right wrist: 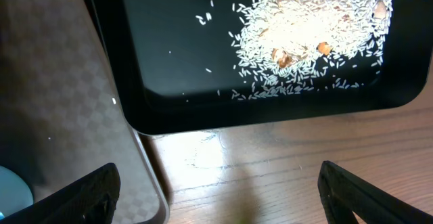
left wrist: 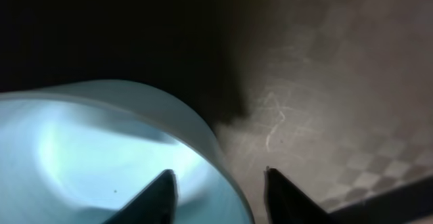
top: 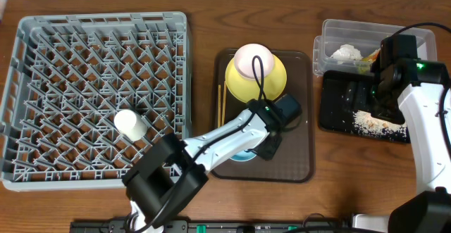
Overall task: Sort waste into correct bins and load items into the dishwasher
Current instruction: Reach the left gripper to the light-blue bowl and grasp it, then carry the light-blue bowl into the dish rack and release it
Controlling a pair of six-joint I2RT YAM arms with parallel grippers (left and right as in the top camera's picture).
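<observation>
Overhead: light blue bowl (top: 242, 156) mostly hidden under left gripper (top: 267, 149)

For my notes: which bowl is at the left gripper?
The light blue bowl, rim between the fingers; the pinkish-white bowl sits on the yellow plate.

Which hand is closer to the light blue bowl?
Left. The left hand straddles the rim of the light blue bowl; the right hand hangs by the black tray, far off.
</observation>
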